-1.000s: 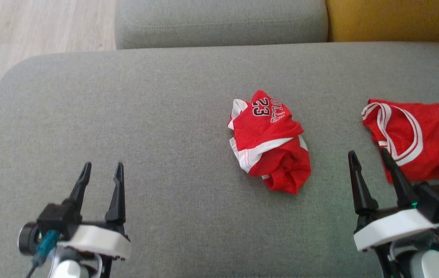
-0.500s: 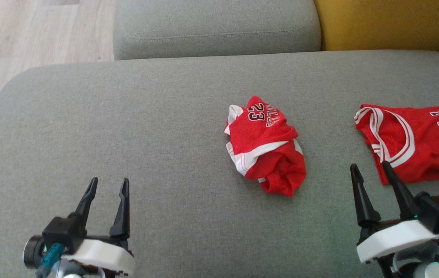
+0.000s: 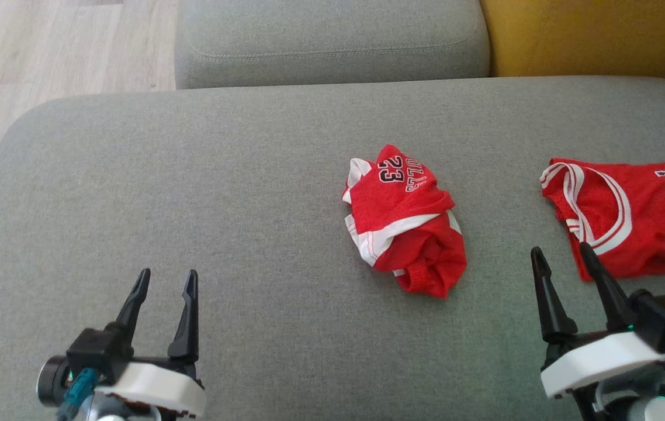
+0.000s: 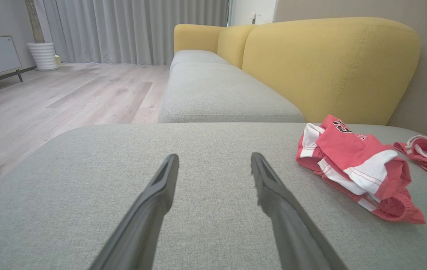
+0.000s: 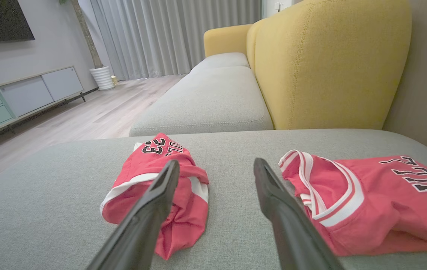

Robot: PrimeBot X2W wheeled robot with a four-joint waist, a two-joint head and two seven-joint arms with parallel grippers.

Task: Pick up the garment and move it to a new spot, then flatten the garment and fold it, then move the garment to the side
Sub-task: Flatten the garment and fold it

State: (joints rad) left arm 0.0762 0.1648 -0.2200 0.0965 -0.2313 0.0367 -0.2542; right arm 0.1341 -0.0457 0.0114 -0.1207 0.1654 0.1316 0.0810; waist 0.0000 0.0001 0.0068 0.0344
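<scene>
The crumpled red-and-white mesh garment (image 3: pixel 405 222) bears a black "23" beside the letters "ULLS" (sideways in the head view). The flat red mesh jersey (image 3: pixel 642 228) shows "ULL", cut off at the frame edge.

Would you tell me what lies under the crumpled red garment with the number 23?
The crumpled garment rests on the grey sofa cushion, whose fabric shows all around it. The patch beneath is covered, so anything tucked under its folds cannot be seen.
</scene>
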